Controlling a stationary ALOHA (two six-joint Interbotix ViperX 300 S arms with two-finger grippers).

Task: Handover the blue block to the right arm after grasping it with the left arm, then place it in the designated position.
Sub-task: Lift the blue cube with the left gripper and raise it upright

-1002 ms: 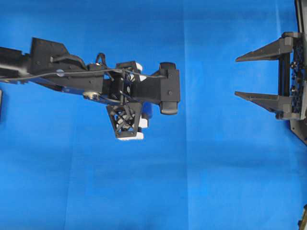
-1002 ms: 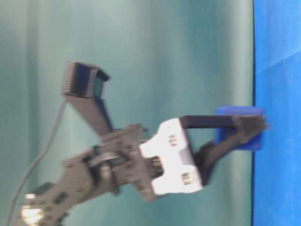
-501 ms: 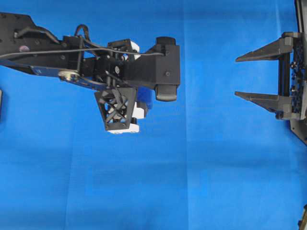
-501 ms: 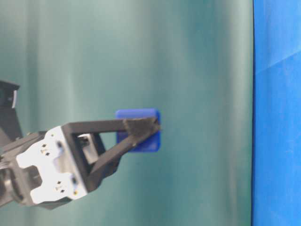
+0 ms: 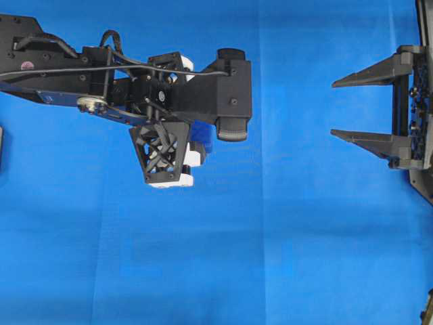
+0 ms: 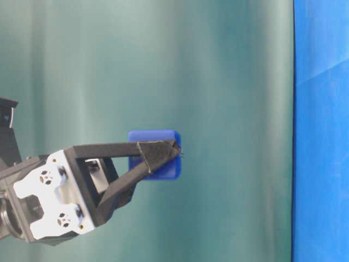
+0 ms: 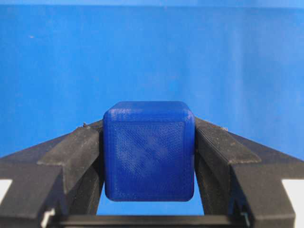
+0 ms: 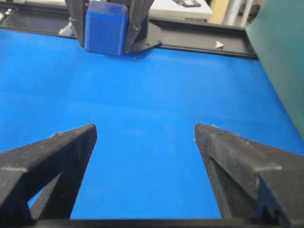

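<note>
Blue cloth (image 5: pixel 284 257) covers the whole counter. Left claw (image 7: pixel 148 156) is clamped on the blue block (image 7: pixel 148 150), holding it up off the cloth at center-left of the overhead view. Right claw (image 5: pixel 342 108) sits spread wide at the right edge, holding nothing.

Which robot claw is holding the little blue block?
The left end effector, the one with white brackets, pinches the blue block between its fingers, up off the cloth. The right end effector is wide open with nothing in it.
</note>
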